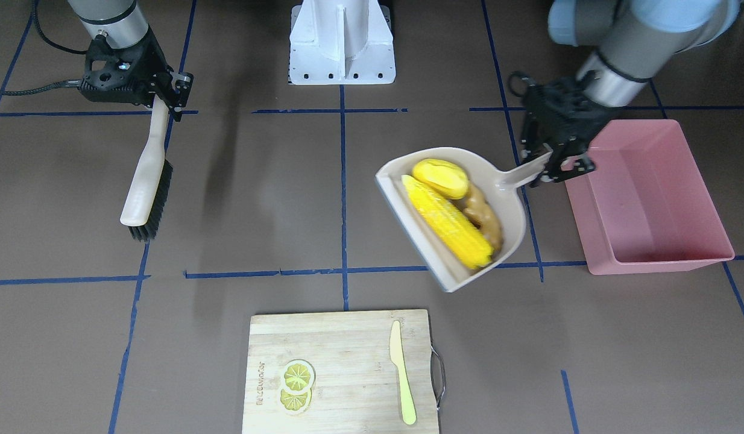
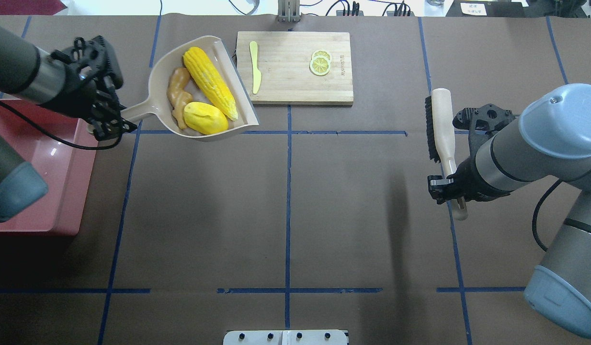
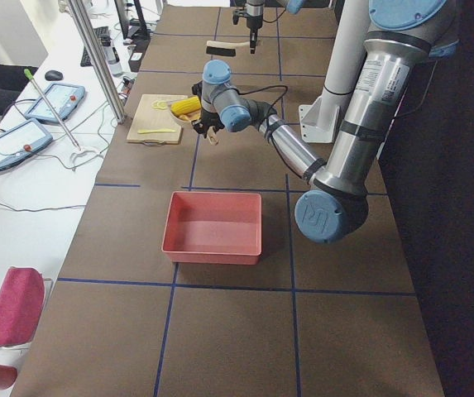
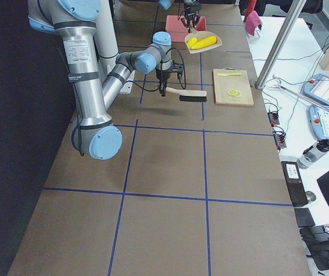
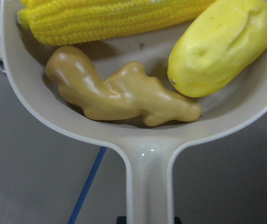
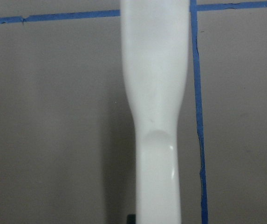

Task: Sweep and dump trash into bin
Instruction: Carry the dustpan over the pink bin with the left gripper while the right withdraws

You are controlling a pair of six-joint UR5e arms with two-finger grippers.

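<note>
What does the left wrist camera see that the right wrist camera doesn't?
Only the left wrist view shows the dustpan with the corn, the ginger and the potato lying in it. Only the right wrist view shows the brush, just its pale handle, very close up. Both show the brown table and blue tape lines on it.
</note>
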